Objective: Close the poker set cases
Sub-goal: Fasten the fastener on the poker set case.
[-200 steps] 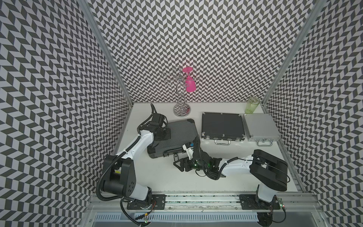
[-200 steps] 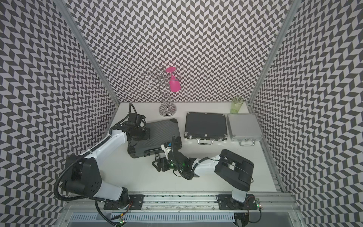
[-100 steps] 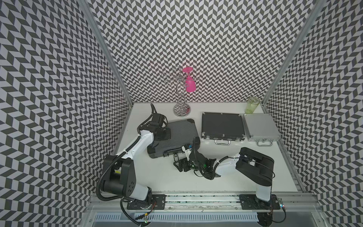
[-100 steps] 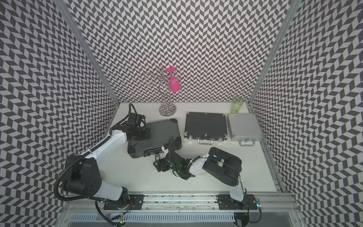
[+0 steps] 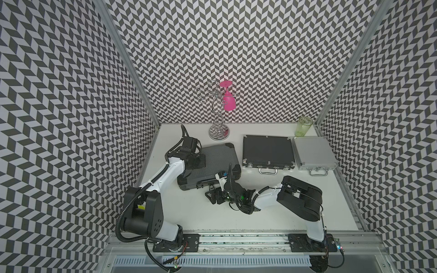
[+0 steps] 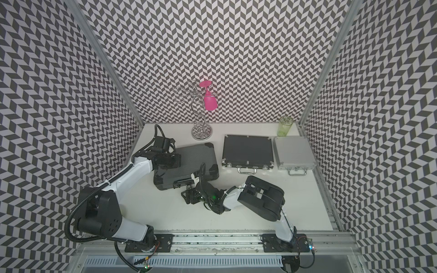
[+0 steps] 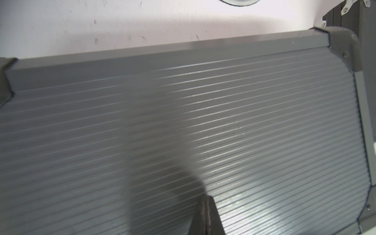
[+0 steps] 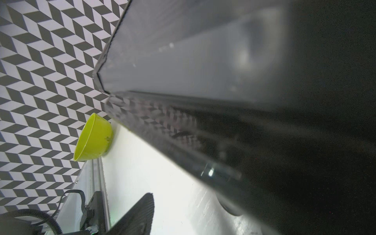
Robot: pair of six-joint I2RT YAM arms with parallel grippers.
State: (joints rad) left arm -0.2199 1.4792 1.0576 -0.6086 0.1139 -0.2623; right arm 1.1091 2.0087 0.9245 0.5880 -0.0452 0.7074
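1. Resting on the ribbed dark-grey case (image 5: 218, 159), lid down, the left gripper (image 7: 206, 205) has its fingers together.
2. The right gripper (image 5: 212, 192), fingers apart, sits at that case's front edge (handle side).
3. The black case (image 5: 267, 152) and the silver case (image 5: 313, 152) lie closed alongside.

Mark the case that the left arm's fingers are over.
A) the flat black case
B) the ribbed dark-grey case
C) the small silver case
B: in the left wrist view the shut left fingers point down at the ribbed dark-grey case.
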